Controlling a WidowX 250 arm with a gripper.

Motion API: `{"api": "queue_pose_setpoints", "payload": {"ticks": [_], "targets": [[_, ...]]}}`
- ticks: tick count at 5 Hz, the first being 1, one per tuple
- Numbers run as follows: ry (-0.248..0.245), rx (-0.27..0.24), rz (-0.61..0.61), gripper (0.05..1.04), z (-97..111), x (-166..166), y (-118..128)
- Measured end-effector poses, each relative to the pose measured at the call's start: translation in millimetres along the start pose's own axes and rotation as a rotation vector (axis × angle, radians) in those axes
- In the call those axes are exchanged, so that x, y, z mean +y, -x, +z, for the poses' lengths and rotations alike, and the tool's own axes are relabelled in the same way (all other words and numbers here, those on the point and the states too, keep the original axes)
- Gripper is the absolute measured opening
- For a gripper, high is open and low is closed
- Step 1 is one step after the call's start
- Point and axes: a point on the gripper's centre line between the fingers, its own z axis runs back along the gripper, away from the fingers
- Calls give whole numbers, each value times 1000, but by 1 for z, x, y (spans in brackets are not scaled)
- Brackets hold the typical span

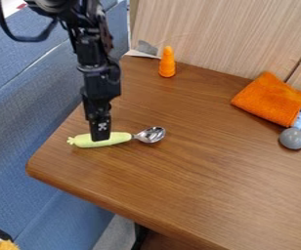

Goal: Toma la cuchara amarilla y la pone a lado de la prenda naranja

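The black gripper (100, 138) hangs down at the left part of the table, over the handle of the yellow spoon. The spoon (119, 138) has a pale yellow-green handle and a metal bowl that points right. The gripper's lower end covers the middle of the handle; whether it holds the handle cannot be made out. At the upper right the orange cloth (269, 99) lies folded on the table, well apart from the spoon.
An orange cone-shaped object (167, 62) stands near the wall at the back. A grey ball (292, 138) with a light blue part lies beside the cloth's lower right. The wooden table (199, 195) has its rounded left corner close to the spoon.
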Motion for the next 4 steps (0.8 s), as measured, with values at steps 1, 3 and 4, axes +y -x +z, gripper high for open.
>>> {"api": "queue_pose_setpoints", "payload": {"ticks": [1,3,4], "targets": [[58,-15,-79,999,-14,-3,-5],[103,-30,-159,683,-24,8,-13],[116,-25,-174,428,-25,6,-12]]}}
